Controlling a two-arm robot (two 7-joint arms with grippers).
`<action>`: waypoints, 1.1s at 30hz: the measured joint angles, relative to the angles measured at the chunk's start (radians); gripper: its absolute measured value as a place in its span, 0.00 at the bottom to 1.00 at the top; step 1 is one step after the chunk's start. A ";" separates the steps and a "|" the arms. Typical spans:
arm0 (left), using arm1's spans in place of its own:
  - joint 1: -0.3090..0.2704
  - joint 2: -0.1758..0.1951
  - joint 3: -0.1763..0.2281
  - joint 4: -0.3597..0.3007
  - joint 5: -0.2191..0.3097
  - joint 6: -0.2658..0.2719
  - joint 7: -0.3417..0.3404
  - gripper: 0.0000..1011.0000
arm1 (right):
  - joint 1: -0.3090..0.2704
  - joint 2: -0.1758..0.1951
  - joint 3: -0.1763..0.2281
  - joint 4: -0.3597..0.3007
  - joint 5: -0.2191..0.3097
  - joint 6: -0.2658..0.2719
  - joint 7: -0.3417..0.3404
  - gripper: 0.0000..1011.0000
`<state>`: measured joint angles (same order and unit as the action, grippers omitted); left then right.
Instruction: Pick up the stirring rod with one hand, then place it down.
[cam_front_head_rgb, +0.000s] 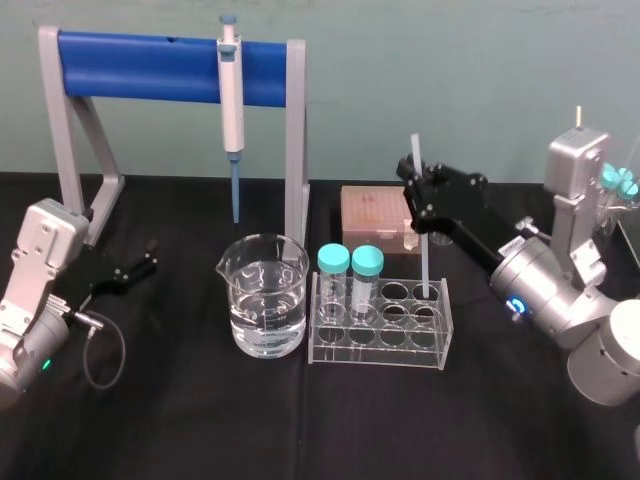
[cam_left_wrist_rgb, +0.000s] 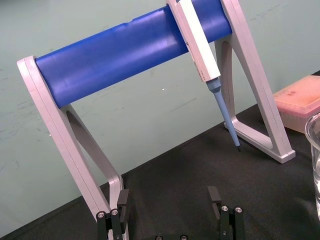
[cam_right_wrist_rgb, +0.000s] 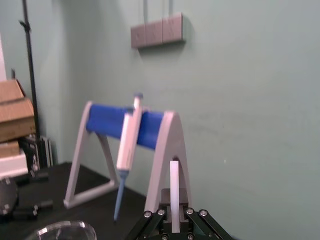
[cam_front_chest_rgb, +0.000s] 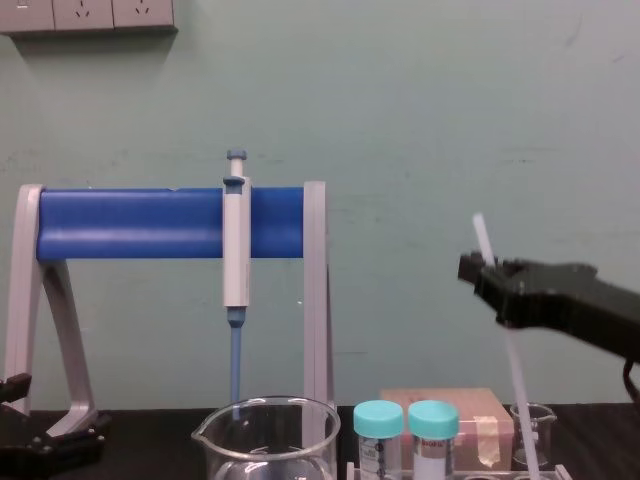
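The stirring rod (cam_front_head_rgb: 424, 250) is a thin white translucent stick, nearly upright and slightly tilted. My right gripper (cam_front_head_rgb: 418, 196) is shut on it near its upper part, and a short length sticks out above the jaws. The rod's lower end dips into the back right hole of the clear tube rack (cam_front_head_rgb: 440, 345); whether it touches the bottom I cannot tell. From the chest, the rod (cam_front_chest_rgb: 514, 380) runs down from the right gripper (cam_front_chest_rgb: 487, 272). In the right wrist view the rod (cam_right_wrist_rgb: 174, 185) rises between the fingers. My left gripper (cam_front_head_rgb: 143, 265) rests open at the left, holding nothing (cam_left_wrist_rgb: 169, 202).
A beaker of water (cam_front_head_rgb: 263, 296) stands left of the rack. Two teal-capped tubes (cam_front_head_rgb: 350, 265) sit in the rack's left holes. A pipette (cam_front_head_rgb: 231, 95) hangs on the blue-barred stand (cam_front_head_rgb: 140, 65) behind. A pink tip box (cam_front_head_rgb: 372, 215) lies behind the rack.
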<state>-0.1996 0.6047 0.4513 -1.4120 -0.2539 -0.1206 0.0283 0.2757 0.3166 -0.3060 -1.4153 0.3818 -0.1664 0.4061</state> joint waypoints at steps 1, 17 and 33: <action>0.000 0.000 0.000 0.000 0.000 0.000 0.000 0.99 | -0.006 0.001 0.007 -0.020 0.000 -0.009 0.001 0.07; 0.000 0.000 0.000 0.000 0.000 0.000 0.000 0.99 | -0.056 0.044 0.066 -0.146 0.007 0.000 0.001 0.07; 0.000 0.000 0.000 0.000 0.000 0.000 0.000 0.99 | -0.095 0.096 0.088 -0.168 0.010 0.029 0.014 0.07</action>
<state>-0.1995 0.6047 0.4514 -1.4120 -0.2539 -0.1205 0.0283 0.1807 0.4122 -0.2176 -1.5837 0.3921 -0.1377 0.4201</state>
